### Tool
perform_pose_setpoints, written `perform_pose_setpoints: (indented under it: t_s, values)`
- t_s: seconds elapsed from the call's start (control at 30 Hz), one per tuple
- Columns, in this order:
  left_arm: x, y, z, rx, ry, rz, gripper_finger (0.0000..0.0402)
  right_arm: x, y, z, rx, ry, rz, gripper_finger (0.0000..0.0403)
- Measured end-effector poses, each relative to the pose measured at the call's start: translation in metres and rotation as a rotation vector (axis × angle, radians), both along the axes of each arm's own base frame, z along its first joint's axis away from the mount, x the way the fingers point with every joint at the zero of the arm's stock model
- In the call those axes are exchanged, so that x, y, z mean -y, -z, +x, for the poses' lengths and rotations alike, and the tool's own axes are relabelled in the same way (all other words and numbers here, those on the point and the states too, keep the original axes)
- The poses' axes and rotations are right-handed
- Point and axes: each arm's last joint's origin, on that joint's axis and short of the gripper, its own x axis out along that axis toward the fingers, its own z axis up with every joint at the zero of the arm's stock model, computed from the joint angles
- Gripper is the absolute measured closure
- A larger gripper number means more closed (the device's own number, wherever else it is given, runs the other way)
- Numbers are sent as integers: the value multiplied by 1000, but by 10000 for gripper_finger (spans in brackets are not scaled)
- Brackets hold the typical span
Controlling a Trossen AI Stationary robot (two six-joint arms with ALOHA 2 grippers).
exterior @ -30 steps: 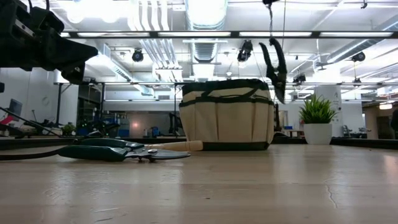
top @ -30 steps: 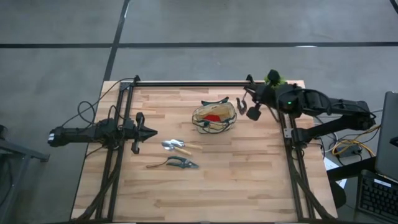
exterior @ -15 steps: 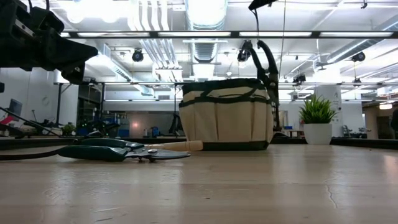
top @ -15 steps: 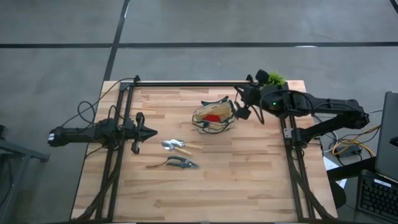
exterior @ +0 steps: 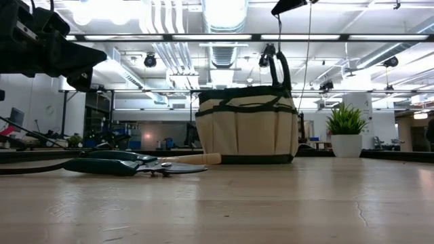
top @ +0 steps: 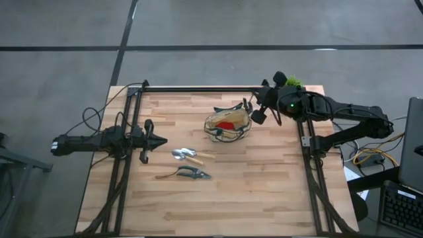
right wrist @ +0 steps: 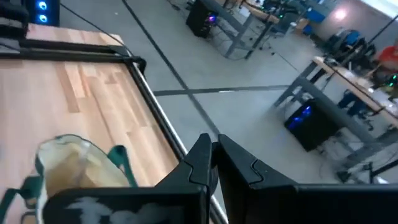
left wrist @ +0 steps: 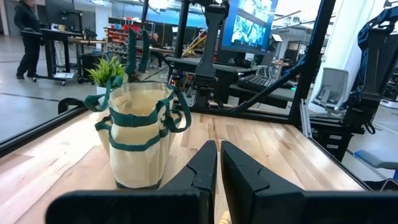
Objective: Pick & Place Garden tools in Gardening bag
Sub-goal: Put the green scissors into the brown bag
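Note:
The tan gardening bag (top: 228, 124) with green trim stands upright on its base at the table's middle; it also shows in the low view (exterior: 247, 125). A red item (top: 227, 123) lies inside it. My right gripper (top: 252, 111) is shut at the bag's right rim. A small dark hand tool (exterior: 278, 64) hangs below it, its lower end hidden behind the rim. The trowel (top: 188, 156) and the pruning shears (top: 185, 174) lie flat on the table nearer the front. My left gripper (top: 161, 139) is shut and empty at the table's left. My right gripper holds the small dark hand tool from above by a thin cord; the fingertips show at the low view's top edge. The wrist view shows the shut fingers (right wrist: 202, 158) and part of the bag. The tool's upper end (exterior: 273, 51) hangs upright above the bag's right rim, clear of the table.
A small green potted plant (top: 291, 82) stands at the far right corner, behind my right arm. Black frame rails (top: 198, 88) run along the far edge and both sides. Bare wood lies in front of the shears toward the near edge.
My right gripper has gone toward the table's left, from beside the bag to its right rim. The hanging dark tool went with it. The tool hung free to the right of the bag; its lower end now stands behind the rim.

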Motion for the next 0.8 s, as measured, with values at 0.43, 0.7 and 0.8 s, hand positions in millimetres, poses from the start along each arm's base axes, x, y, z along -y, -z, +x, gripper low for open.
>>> perform_pose_setpoints:
  t_s: [0.43, 0.7, 0.8]
  values:
    - [0, 0, 0, 0, 0, 0, 376, -1, -8, -1, 74, 1, 62, 392]
    - [0, 0, 0, 0, 0, 0, 376, -3, -12, -2, 87, -27, 93, 392]
    - [0, 0, 0, 0, 0, 0, 376, -3, -11, -3, 88, -15, 119, 392]
